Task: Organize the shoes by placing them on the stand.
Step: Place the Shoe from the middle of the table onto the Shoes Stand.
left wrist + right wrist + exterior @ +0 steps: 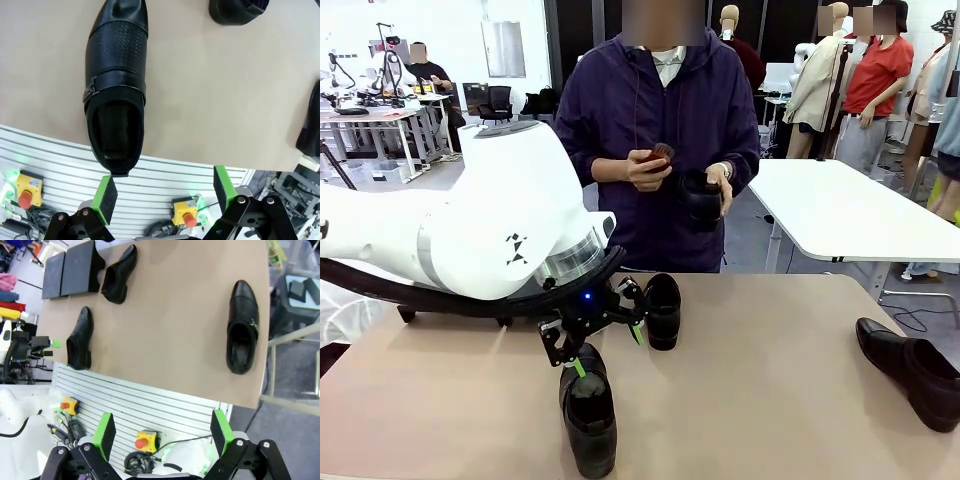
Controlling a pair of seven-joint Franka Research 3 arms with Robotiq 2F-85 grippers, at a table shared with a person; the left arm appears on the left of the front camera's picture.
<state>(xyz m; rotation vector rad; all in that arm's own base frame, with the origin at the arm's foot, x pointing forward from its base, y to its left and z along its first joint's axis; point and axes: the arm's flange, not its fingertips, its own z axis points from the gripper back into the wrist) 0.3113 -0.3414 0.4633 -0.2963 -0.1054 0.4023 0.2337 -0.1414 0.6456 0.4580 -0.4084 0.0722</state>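
Observation:
A black shoe (588,412) lies near the table's front edge, toe away from me. My left gripper (608,348) hangs open just above its heel end. In the left wrist view this shoe (115,100) lies ahead of the left green pad (106,197), and nothing sits between the fingers of the gripper (165,192). A second shoe (663,310) rests mid-table and a third (910,372) at the right edge. The person holds a fourth shoe (702,198) at chest height. The stand (72,270) is bare, at the table's left. My right gripper (162,432) is open, high off the table.
The person's other hand holds a small brown-red object (657,156). My left arm (470,235) covers only the back of the table's left side in the front view. A white table (850,205) stands behind at the right. A slatted rail with red stop buttons (189,218) runs under the table's front edge.

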